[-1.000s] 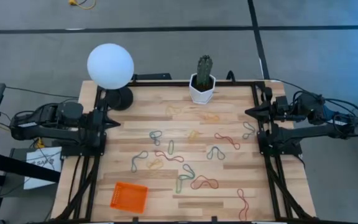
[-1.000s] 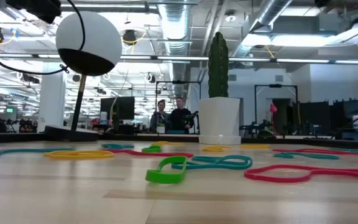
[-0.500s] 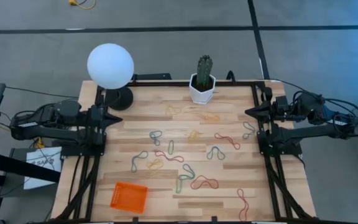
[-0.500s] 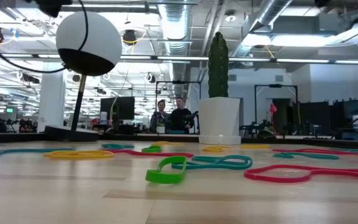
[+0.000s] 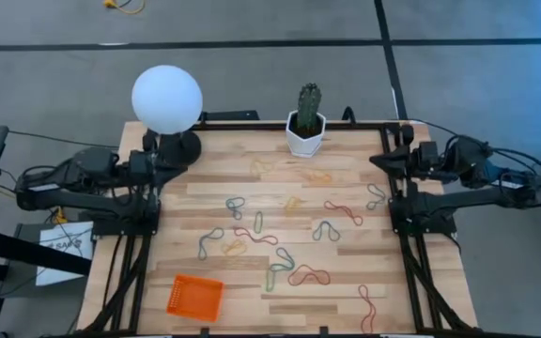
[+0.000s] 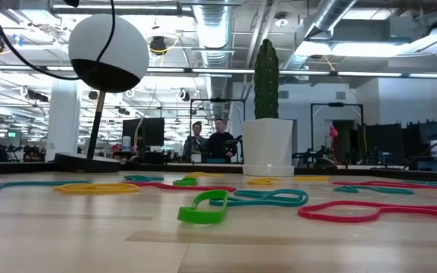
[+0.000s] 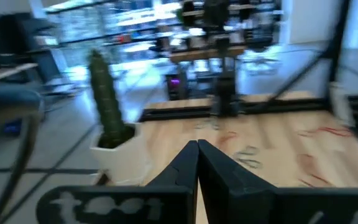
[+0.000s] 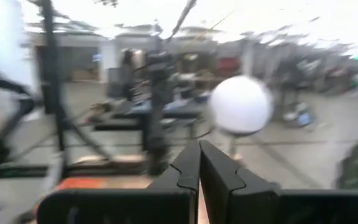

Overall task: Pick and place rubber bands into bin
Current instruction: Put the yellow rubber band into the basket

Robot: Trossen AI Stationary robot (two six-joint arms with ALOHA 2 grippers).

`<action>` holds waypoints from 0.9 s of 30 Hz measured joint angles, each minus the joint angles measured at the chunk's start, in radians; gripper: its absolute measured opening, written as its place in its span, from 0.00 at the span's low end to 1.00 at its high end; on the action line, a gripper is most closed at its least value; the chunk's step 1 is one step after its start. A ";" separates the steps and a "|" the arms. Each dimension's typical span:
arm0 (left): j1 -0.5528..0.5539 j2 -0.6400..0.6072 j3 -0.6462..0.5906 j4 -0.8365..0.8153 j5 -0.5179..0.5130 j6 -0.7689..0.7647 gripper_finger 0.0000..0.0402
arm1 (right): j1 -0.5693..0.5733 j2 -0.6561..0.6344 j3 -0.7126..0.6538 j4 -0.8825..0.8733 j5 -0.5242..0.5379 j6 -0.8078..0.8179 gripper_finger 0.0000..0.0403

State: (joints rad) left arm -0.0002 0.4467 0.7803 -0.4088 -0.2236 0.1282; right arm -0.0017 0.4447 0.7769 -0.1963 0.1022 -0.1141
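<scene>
I am raising my left gripper (image 5: pixel 161 161) at the left edge of the table (image 5: pixel 346 291), in the middle-left of the high view, with its two fingers pressed together and nothing between them — the wrist view confirms the tips meeting. My right gripper (image 5: pixel 380 161) is rising at the right edge, middle-right of the frame, likewise closed on nothing. Both arms are raised over the table's sides and moving, which is keeping the work surface unobstructed. The rubber bands (image 5: pixel 280 246) are lying flat and scattered across the centre of the table, between the two grippers, in red, green, grey-blue and tan; none is in contact with either gripper. The bin (image 5: pixel 194 297) is resting in the lower left of the frame, near the front edge, apart from the bands, and it appears to be holding none. The cactus pot (image 5: pixel 305 131) and the globe lamp (image 5: pixel 166 99) are standing along the far edge, at the top — clear of the pick zone. No transfer is yet under way.
</scene>
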 joint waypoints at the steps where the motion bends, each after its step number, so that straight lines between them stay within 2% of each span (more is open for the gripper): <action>1: 0.000 0.014 0.000 0.012 -0.035 -0.001 0.00 | 0.000 0.013 0.000 0.035 0.024 -0.044 0.01; 5: 0.000 0.097 0.000 0.034 -0.150 0.068 0.05 | 0.000 0.083 0.000 0.221 0.153 -0.215 0.01; 9: 0.000 0.210 0.000 0.044 -0.168 0.014 0.16 | -0.009 0.169 0.000 0.284 0.180 -0.324 0.01; 14: 0.000 0.300 -0.001 0.079 -0.134 -0.074 0.26 | -0.020 0.296 0.000 0.245 0.146 -0.242 0.01; 17: -0.003 0.296 0.000 0.090 -0.124 -0.120 0.27 | -0.022 0.340 0.000 0.241 0.146 -0.270 0.03; 21: -0.028 0.230 0.001 0.090 -0.110 -0.198 0.25 | -0.048 0.375 0.000 0.188 0.158 -0.255 0.11; 27: -0.115 0.137 0.001 0.086 0.078 -0.259 0.22 | -0.053 0.451 0.000 0.021 0.139 -0.087 0.25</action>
State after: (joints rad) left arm -0.1154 0.5836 0.7811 -0.3228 -0.1458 -0.1307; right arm -0.0547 0.8962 0.7765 -0.1750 0.2408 -0.2007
